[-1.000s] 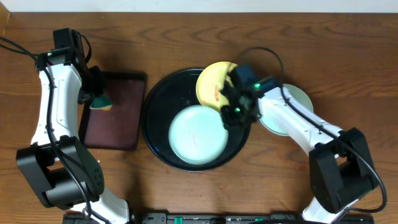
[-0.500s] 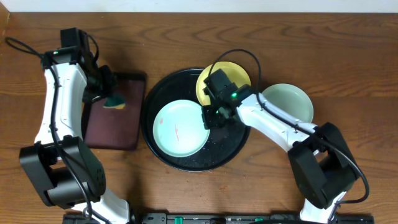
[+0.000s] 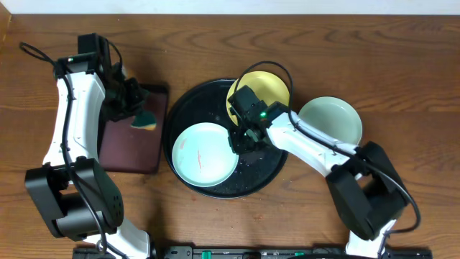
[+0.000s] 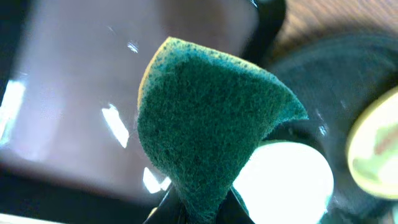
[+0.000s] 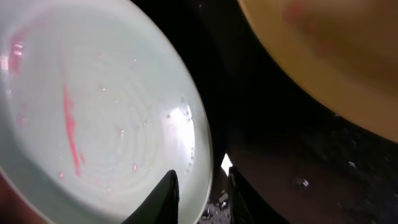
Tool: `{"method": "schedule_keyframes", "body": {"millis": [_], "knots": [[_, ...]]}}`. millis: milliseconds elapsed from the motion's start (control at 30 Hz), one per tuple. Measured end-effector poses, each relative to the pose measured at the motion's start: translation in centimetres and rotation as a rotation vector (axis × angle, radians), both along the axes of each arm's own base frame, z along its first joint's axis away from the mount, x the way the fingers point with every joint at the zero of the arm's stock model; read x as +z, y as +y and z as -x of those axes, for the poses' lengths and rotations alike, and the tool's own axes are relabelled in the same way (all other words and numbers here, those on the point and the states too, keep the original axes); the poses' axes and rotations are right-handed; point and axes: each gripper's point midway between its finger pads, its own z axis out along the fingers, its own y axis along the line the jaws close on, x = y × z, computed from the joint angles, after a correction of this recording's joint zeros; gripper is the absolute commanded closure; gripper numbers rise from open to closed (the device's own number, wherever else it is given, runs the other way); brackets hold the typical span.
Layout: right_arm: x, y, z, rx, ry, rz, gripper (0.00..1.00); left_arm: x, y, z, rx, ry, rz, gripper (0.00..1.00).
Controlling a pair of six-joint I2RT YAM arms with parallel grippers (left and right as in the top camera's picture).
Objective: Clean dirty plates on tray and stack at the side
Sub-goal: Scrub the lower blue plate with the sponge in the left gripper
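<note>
At the upper left of the overhead view, the left gripper [image 3: 136, 109] is clenched on a green and yellow sponge [image 3: 146, 120], which hangs over the rectangular brown tray [image 3: 129, 147]. In the left wrist view the sponge's green face takes up the middle of the frame, with one corner pointing up.

At centre sits the round black tray [image 3: 188, 101], glossy and speckled with droplets. In its lower left part an aqua plate [image 3: 201, 155] lies flat, face up. It is pale and shallow, with a thin red streak running roughly top to bottom and a fainter smear beside it. Being round, it has no long axis.

The right gripper [image 3: 239, 142] is at this plate's right edge. Its jaws stand a little apart with the rim between them (we see a gap on each side, so it looks released rather than pinched).

The yellow plate [image 3: 269, 90] lies over the black tray's upper right rim, with reddish marks on its face. We cannot tell whether it is tilted.

Further right, just beside the black tray, a second aqua plate [image 3: 332, 122] lies face up on the wood-grain tabletop [image 3: 402, 72].
</note>
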Motion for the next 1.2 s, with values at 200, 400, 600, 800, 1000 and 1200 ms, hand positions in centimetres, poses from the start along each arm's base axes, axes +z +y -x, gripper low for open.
{"method": "schedule_keyframes", "body": {"millis": [200,400,600,800,1000,1200], "knots": [[-1.7,-0.4,0.0,-0.001,0.051,0.001,0.90,0.1,-2.9,0.7,-0.089,0.022,0.055,0.93],[-1.5,-0.3,-0.1,0.003,0.054,-0.015,0.99,-0.8,-7.2,2.0,-0.211,0.069,0.027,0.92],[-1.4,-0.2,-0.1,0.002,0.056,-0.017,0.99,-4.6,-9.8,4.2,-0.261,0.131,-0.007,0.93],[-1.5,-0.3,0.0,0.002,0.058,-0.015,0.99,-8.4,-11.4,5.7,-0.266,0.140,-0.066,0.93],[-1.4,-0.3,-0.1,0.002,0.057,-0.016,0.99,-10.9,-12.5,6.4,-0.278,0.109,-0.143,0.93],[-1.4,-0.3,-0.1,0.002,0.056,-0.015,0.99,-11.2,-12.9,6.9,-0.271,0.075,-0.178,0.92]]}}
